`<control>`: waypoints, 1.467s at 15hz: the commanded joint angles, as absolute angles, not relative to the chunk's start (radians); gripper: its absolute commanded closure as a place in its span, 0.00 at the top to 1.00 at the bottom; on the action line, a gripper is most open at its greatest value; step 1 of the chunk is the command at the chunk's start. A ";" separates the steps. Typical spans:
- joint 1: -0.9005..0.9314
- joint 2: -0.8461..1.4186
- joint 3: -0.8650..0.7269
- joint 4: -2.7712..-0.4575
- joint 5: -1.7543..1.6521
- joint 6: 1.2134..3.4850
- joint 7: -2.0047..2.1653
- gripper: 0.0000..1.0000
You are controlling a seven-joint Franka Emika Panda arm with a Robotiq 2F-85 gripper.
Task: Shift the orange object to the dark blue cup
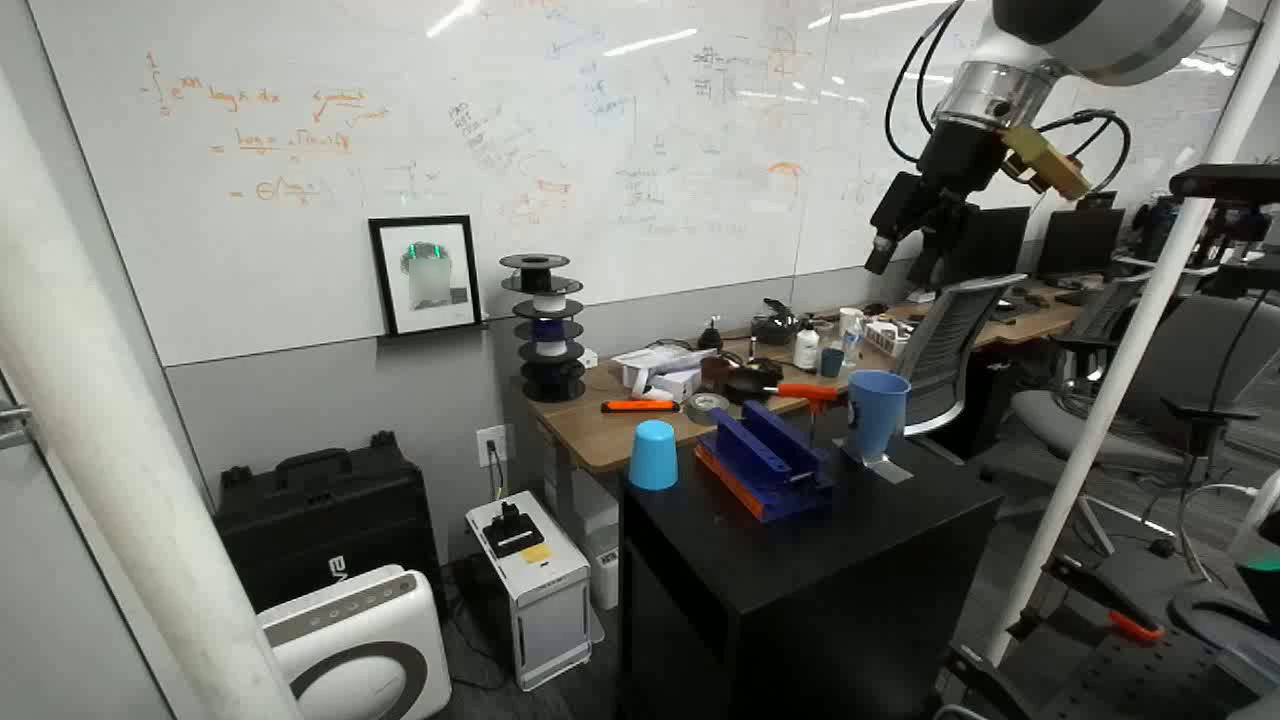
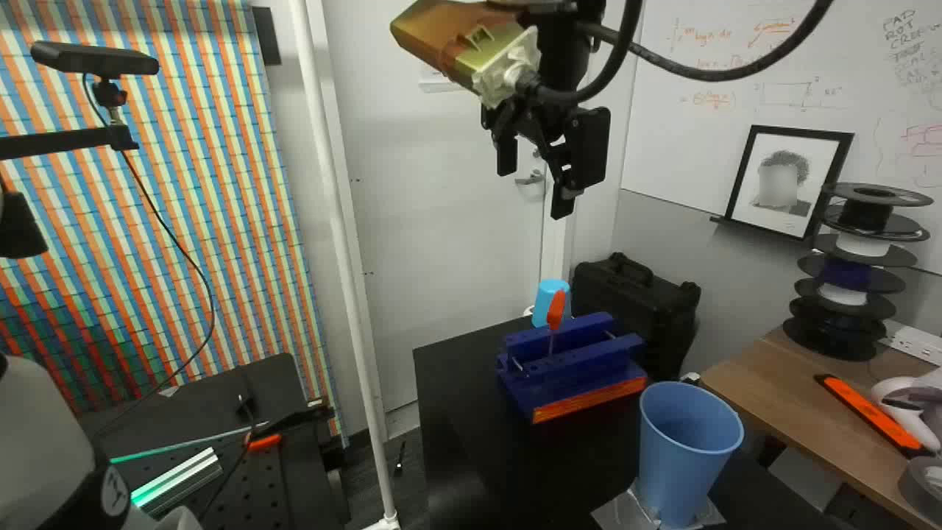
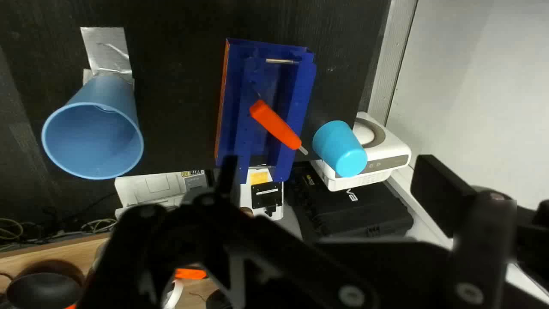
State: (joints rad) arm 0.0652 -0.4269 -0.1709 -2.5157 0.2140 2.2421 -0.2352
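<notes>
Well left of the blue rack, in an exterior view, a stack of spools is standing on the wooden counter. Behind the rack, to its left, a slim orange-and-black item is lying on that counter. Just left of the rack, the light blue cup is sitting upside down on the black counter. In the rack I'm seeing the orange-handled tool, its handle sticking up above two rails that are crowding the shaft; I can't tell whether it is going into one or between them. Right of the rack, the darker blue cup is standing upright, silver tape at its foot. High above the rack I'm holding the claw, fingers spread wide, gripping nothing. Beyond the rack, farther right, an office chair is standing.
</notes>
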 commanded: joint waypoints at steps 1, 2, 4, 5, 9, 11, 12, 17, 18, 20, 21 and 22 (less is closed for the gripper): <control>0.047 -0.426 -0.154 -2.510 0.222 2.238 -0.241 1.00; 0.047 -0.426 -0.154 -2.504 0.222 2.238 -0.241 1.00; 0.047 -0.428 -0.154 -2.497 0.222 2.238 -0.241 1.00; 0.047 -0.428 -0.154 -2.496 0.222 2.238 -0.241 1.00; 0.047 -0.428 -0.154 -2.496 0.222 2.238 -0.241 1.00; 0.060 -0.420 -0.158 -2.496 0.219 2.237 -0.290 1.00; 0.066 -0.391 -0.157 -2.486 0.211 2.239 -0.316 1.00; 0.078 -0.198 -0.138 -2.421 0.186 2.257 -0.448 1.00; 0.072 -0.158 -0.130 -2.407 0.162 2.264 -0.474 1.00; 0.056 -0.075 -0.112 -2.385 0.111 2.339 -0.495 1.00; 0.054 -0.030 -0.109 -2.366 0.110 2.372 -0.510 1.00; 0.050 0.012 -0.103 -2.352 0.115 2.423 -0.517 1.00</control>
